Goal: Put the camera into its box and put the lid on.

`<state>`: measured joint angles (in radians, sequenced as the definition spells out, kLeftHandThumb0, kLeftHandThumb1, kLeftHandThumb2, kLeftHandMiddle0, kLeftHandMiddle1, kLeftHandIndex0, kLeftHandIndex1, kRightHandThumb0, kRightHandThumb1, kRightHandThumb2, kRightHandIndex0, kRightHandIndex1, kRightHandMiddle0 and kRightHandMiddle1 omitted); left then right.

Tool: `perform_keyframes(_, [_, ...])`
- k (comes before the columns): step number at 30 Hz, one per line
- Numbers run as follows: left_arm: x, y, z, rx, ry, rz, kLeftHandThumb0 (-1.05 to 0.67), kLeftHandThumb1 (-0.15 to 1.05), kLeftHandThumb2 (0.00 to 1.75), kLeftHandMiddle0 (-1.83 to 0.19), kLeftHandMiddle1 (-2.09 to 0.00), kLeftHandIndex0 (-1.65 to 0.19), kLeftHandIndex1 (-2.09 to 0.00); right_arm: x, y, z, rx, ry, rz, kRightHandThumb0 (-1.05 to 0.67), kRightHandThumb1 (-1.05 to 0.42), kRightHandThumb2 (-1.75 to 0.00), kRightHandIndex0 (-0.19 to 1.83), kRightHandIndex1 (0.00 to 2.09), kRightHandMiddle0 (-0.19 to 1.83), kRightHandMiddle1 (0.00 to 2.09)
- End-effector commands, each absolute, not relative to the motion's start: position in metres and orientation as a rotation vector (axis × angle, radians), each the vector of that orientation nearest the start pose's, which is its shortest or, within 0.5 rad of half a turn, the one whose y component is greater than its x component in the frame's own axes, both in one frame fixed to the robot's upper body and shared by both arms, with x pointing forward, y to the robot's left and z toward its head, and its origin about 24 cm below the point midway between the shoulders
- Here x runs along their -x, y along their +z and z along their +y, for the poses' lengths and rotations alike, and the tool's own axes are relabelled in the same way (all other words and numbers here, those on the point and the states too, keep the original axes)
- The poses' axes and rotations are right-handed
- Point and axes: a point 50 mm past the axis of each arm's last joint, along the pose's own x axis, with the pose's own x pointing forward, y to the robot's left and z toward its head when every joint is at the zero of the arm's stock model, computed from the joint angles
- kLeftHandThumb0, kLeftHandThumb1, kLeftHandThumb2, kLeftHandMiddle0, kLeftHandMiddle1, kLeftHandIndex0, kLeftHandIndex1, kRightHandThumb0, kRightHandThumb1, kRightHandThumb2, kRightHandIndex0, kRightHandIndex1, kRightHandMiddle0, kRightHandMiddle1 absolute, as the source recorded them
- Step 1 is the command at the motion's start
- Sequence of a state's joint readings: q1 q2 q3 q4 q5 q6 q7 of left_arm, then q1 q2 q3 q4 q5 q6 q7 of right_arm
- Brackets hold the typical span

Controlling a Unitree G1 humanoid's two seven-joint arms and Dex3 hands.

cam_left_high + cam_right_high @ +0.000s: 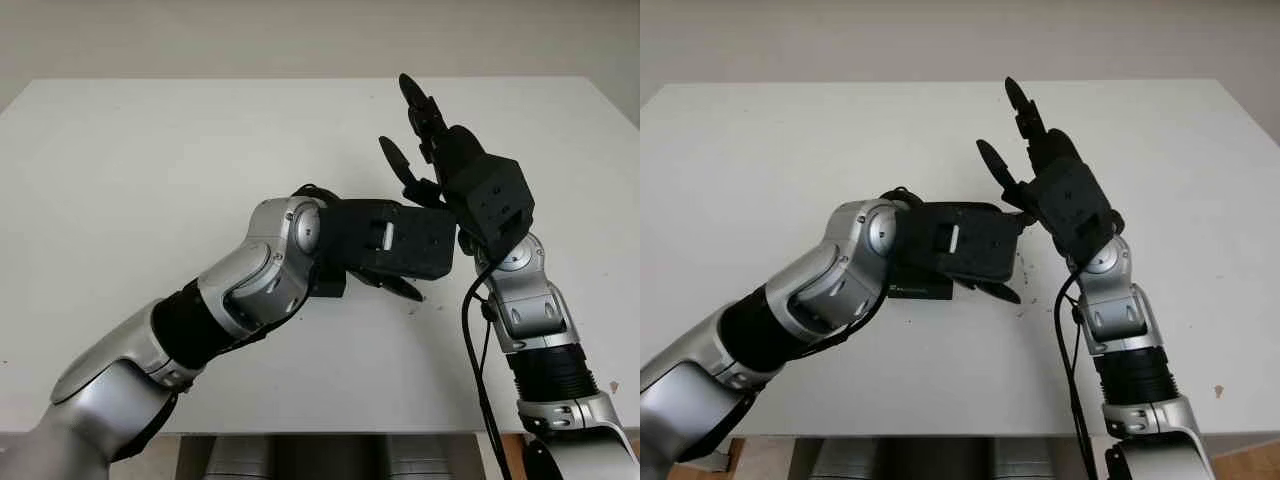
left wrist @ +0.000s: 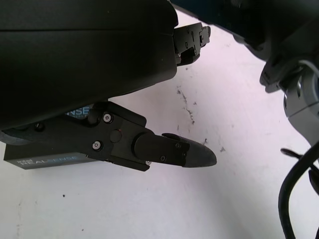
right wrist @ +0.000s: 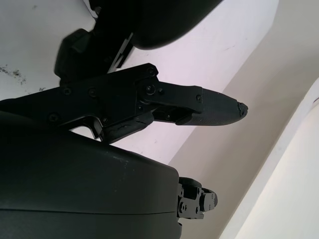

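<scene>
Your left hand (image 1: 970, 245) hovers low over the middle of the white table (image 1: 120, 160), directly above a flat black box (image 1: 920, 289) lying on the surface; it holds nothing and I judge it open. In the left wrist view the box (image 2: 47, 162) sits just beneath the hand's shell, a finger (image 2: 174, 152) reaching past its end. Your right hand (image 1: 440, 140) is raised close beside the left, open and empty. I cannot see the camera or a separate lid, so check before closing. The two hands are nearly touching: descend carelessly and they may collide, or the left fingers may shove the box sideways instead of gripping it.
</scene>
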<state>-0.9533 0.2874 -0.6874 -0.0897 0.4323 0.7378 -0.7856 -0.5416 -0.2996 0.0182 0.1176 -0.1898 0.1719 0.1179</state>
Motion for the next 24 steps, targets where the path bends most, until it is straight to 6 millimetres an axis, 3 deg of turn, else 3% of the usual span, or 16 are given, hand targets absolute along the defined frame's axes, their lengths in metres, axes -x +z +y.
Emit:
perform_keyframes(1, [-0.310,0.207,0.008,-1.157,-0.884,-0.032,-0.50,1.05,0.19,0.19,0.00,0.19,0.00,-0.342,0.172,-0.168,0.504,0.095,-0.255,-0.75,-1.05,-0.55,0.00,0.05,-0.03,0.17])
perform_keyframes(7, [-0.315,0.212,0.014,-1.107,-0.869,-0.034,-0.50,1.05,0.20,0.19,0.00,0.19,0.00,-0.342,0.171,-0.169,0.492,0.102,-0.256,-0.75,-1.05,-0.55,-0.01,0.05,-0.03,0.16])
perform_keyframes(12, [-0.320,0.224,0.032,-1.017,-0.814,-0.027,-0.56,1.05,0.26,0.19,-0.01,0.19,0.00,-0.342,0.175,-0.172,0.482,0.097,-0.287,-0.71,-1.05,-0.56,-0.01,0.05,-0.03,0.17])
perform_keyframes(20, [-0.346,0.222,0.090,-0.840,-0.574,-0.022,-0.61,1.05,0.30,0.02,-0.11,0.12,-0.04,-0.346,0.183,-0.186,0.365,0.007,-0.322,-0.74,-1.05,-0.59,-0.06,0.03,-0.08,0.19])
perform_keyframes(24, [-0.360,0.209,0.128,-0.809,-0.428,-0.065,-0.67,1.05,0.35,0.18,-0.02,0.19,0.00,-0.345,0.189,-0.192,0.293,0.004,-0.357,-0.76,-1.05,-0.63,-0.16,0.00,-0.18,0.07])
